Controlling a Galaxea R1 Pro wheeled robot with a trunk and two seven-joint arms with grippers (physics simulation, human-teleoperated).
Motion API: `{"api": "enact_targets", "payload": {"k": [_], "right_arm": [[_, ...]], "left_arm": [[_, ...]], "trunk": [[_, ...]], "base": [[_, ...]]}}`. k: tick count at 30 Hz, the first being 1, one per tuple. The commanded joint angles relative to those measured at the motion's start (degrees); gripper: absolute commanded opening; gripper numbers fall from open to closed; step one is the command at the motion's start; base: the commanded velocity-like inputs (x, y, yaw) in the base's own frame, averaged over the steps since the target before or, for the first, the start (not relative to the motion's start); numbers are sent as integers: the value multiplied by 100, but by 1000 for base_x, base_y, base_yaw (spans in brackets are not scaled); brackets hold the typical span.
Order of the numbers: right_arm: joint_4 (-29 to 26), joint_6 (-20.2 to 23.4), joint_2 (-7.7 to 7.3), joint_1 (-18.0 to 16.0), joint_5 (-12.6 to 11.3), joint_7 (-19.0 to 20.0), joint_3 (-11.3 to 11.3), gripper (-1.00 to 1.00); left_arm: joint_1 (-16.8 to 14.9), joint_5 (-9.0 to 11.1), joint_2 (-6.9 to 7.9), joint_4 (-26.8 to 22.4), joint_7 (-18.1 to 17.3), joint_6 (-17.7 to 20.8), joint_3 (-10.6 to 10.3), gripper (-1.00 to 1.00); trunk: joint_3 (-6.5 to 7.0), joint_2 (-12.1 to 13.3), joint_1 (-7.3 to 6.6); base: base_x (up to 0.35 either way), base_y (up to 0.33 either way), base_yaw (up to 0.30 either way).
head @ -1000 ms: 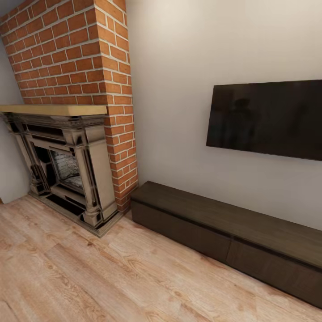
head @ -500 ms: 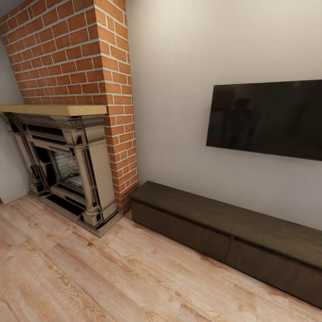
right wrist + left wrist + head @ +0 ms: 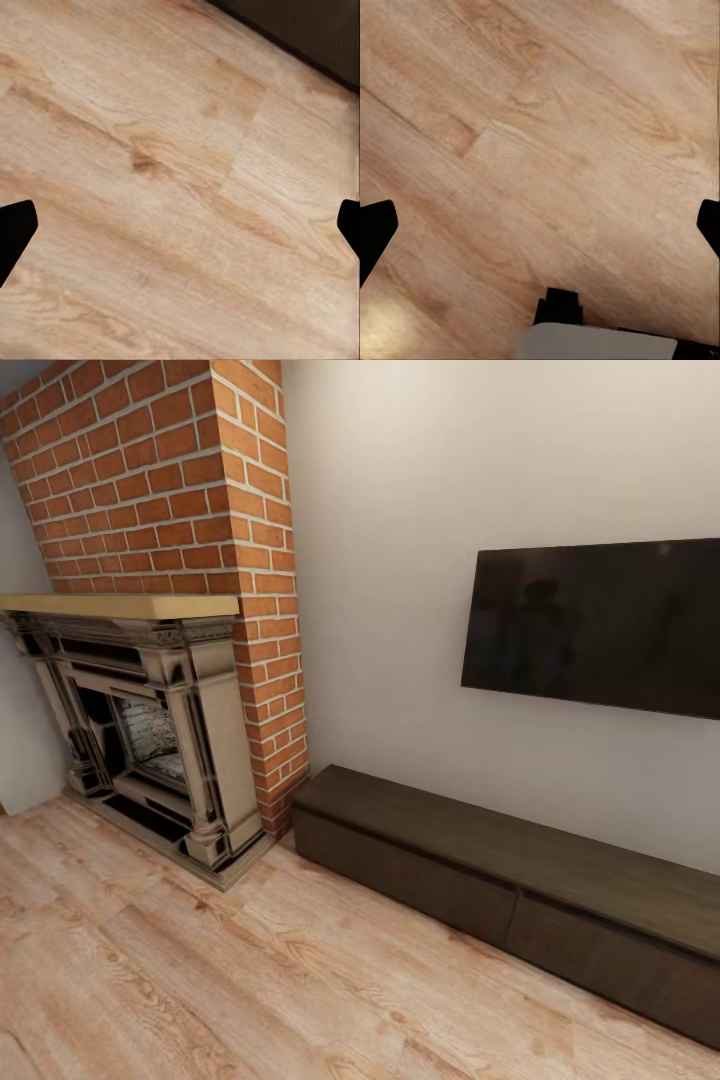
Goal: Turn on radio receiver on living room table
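Wood floor (image 3: 547,150) fills both wrist views; left tool (image 3: 540,225) and right tool (image 3: 180,229) spread, tips cropped.

This is a home, a sitting room by its furnishings. An ornate fireplace (image 3: 150,735) with a pale wooden mantel (image 3: 120,605) stands against a red brick chimney breast (image 3: 170,470). A dark flat television (image 3: 600,625) hangs on the plain pale wall (image 3: 400,510) above a long, low dark-brown cabinet (image 3: 520,880). Light wood planks cover the floor (image 3: 200,990).
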Motion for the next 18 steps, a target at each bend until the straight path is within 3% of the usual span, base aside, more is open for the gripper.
{"api": "enact_targets", "payload": {"k": [1,4,9,13,18], "right_arm": [[-7,-6,-16,-19,3,-4,17,100],[-8,-40,-27,-30,53,-5,41,100],[1,-56,-32,-41,110,-5,45,100],[8,-58,-33,-42,108,-5,45,100],[17,-53,-33,-42,106,-13,45,100]], "left_arm": [[-7,131,-3,-157,13,138,13,100],[-8,239,3,-263,27,190,23,100],[-9,272,21,-301,52,-395,165,100],[-12,273,21,-303,63,-542,251,100],[-12,267,20,-298,66,-603,268,100]], "trunk": [[0,0,0],[0,0,0],[0,0,0],[0,0,0],[0,0,0]], "base": [[0,0,0],[0,0,0],[0,0,0],[0,0,0],[0,0,264]]}}
